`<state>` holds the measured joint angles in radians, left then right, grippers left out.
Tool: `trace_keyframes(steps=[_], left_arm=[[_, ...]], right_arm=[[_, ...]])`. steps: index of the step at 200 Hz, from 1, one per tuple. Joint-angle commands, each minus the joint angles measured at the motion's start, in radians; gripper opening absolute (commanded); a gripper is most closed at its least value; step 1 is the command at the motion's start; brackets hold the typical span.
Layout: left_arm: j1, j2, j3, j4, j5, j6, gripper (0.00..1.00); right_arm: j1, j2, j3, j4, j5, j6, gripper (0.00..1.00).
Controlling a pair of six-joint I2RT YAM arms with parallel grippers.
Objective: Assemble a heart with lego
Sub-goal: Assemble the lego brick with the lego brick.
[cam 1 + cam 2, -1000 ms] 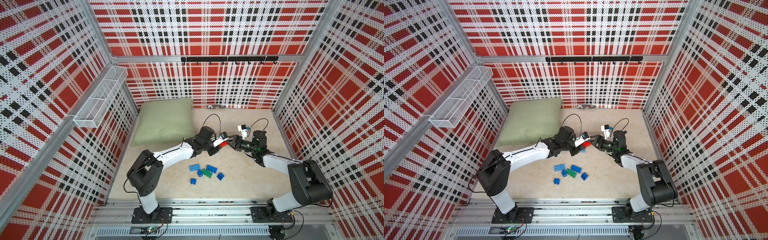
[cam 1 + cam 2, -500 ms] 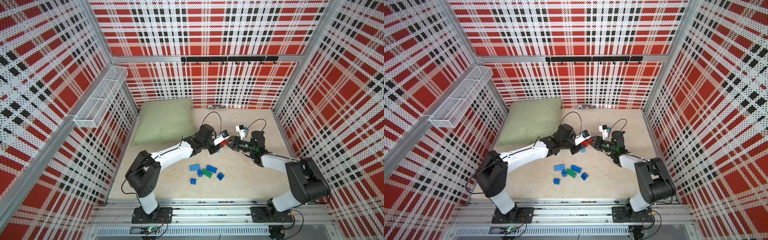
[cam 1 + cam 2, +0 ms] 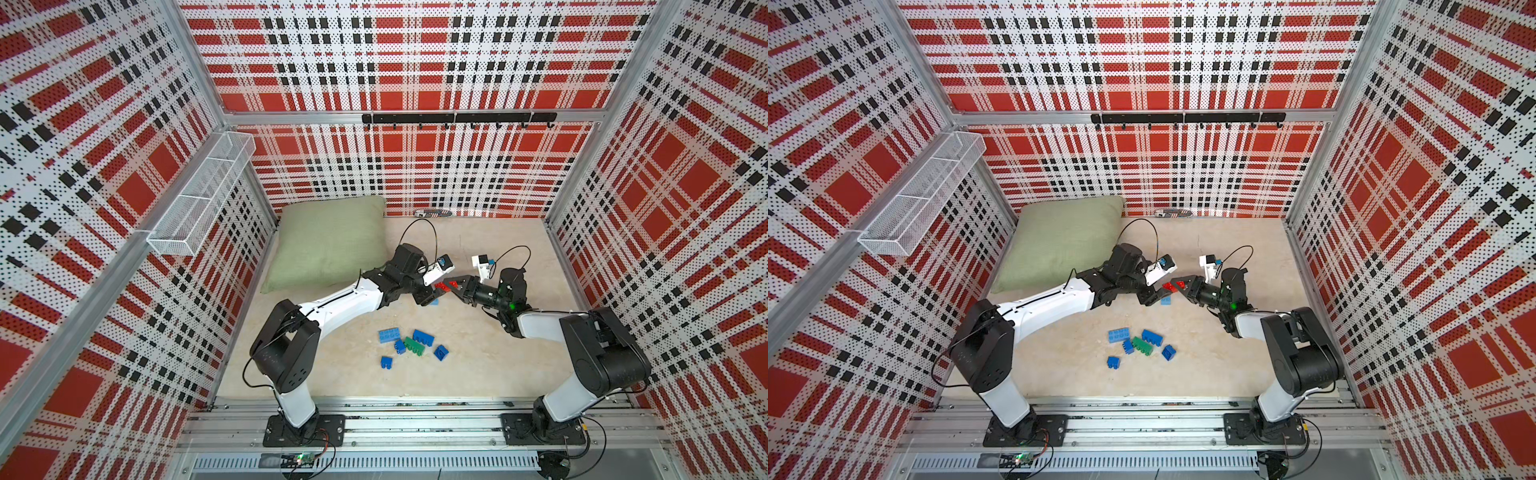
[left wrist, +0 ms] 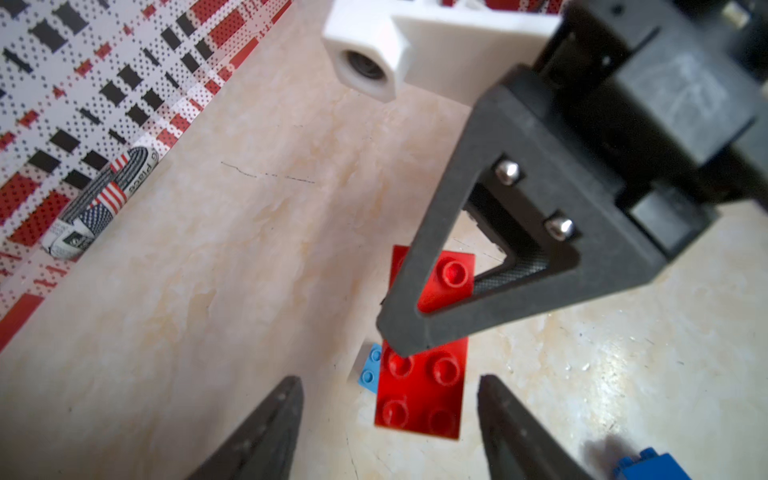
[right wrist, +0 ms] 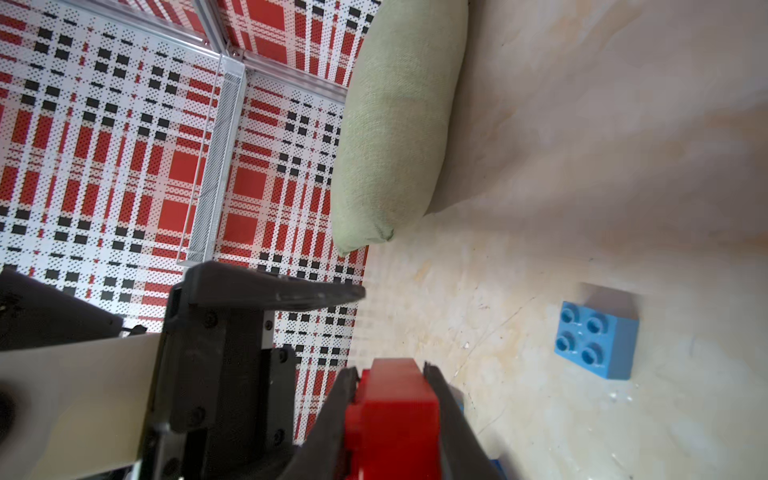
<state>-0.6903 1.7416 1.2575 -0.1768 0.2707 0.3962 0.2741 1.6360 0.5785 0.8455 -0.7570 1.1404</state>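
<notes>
red brick gripped between the two arms, mid-bench

in both top views the red brick (image 3: 447,285) (image 3: 1174,285) sits between the two arms over the middle of the bench (image 3: 478,365). the right fingers (image 3: 462,285) are clamped on one end. the left fingers (image 3: 430,296) hang just beside the other end. its long axis runs along the line from one arm to the other, studs turned upward. a light blue brick (image 3: 434,302) lies on the bench just under it. the loose lego (image 3: 409,344), blue with one green, lies nearer the arm bases, well apart. a green pillow (image 3: 328,245) fills the far left corner.

in the left wrist view the brick's studded face looks at the camera, two studs wide, its long axis pointing away from the left fingers toward the right arm. those left fingers are spread, a gap showing on each side of the brick's near end, touching nothing. one right finger covers the far half.

in the right wrist view the right fingers squeeze the red brick from both sides, and the light blue brick lies flat on the bench beyond.
</notes>
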Motion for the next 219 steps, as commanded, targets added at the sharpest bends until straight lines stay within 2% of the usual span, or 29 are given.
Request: trace_keyframes(steps=[1,12,22,34,56,89,112,129,167,196,219], left_arm=[[0.04,-0.045,-0.07,0.084,-0.01,-0.127,0.74],[0.064,-0.077,-0.131,0.155,-0.012,-0.224,0.74],[0.089,-0.106,-0.203,0.256,-0.017,-0.358,0.73],[0.129,-0.135,-0.297,0.376,0.042,-0.517,0.73],[0.154,-0.179,-0.459,0.62,0.041,-0.81,0.71],[0.142,-0.146,-0.527,0.727,0.018,-1.084,0.69],[0.155,-0.097,-0.649,1.106,0.117,-1.382,0.68],[0.134,-0.035,-0.689,1.371,0.152,-1.529,0.67],[0.099,0.115,-0.665,1.717,0.204,-1.693,0.66],[0.092,0.141,-0.659,1.733,0.197,-1.688,0.65],[0.096,0.135,-0.655,1.659,0.178,-1.655,0.65]], right_arm=[[0.012,0.038,-0.02,0.139,0.086,0.048,0.26],[0.022,0.063,-0.019,0.161,0.114,0.052,0.26],[0.037,0.088,-0.013,0.171,0.136,0.049,0.26],[0.055,0.124,0.0,0.18,0.155,0.051,0.26],[0.084,0.189,0.019,0.224,0.19,0.061,0.26],[0.104,0.229,0.028,0.332,0.18,0.105,0.27],[0.104,0.192,0.017,0.307,0.182,0.101,0.27],[0.106,0.167,0.008,0.311,0.184,0.126,0.27],[0.124,0.133,-0.001,0.351,0.185,0.173,0.27],[0.13,0.124,-0.011,0.392,0.183,0.2,0.27],[0.131,0.118,-0.012,0.431,0.182,0.232,0.27]])
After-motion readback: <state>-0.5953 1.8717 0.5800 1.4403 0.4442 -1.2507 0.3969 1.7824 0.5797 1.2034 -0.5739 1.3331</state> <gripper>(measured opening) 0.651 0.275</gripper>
